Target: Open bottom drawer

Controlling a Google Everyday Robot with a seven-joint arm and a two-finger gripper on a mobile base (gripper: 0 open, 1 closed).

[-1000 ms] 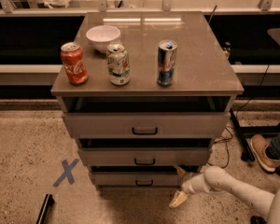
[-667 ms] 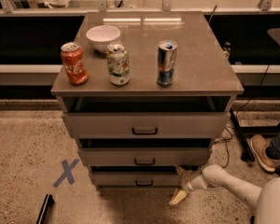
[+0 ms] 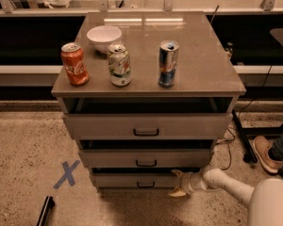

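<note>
The bottom drawer (image 3: 132,180) is the lowest of three grey-taupe fronts, with a small black bar handle (image 3: 145,185). A dark gap shows above its front. My gripper (image 3: 177,182) reaches in from the lower right on a white arm (image 3: 226,185) and sits at the right end of the bottom drawer front, well right of the handle. Its fingers are spread, one at the front's top edge and one (image 3: 176,192) down near the floor. It holds nothing.
The middle drawer (image 3: 146,157) and top drawer (image 3: 146,125) also stand slightly out. On the cabinet top are a red cola can (image 3: 74,64), a green-white can (image 3: 119,64), a blue can (image 3: 168,64) and a white bowl (image 3: 104,35). A blue X (image 3: 66,174) marks the floor at left; a person's shoe (image 3: 264,153) is at right.
My gripper has edged slightly left, closer against the right end of the bottom drawer front. The drawers and cans have not moved.
</note>
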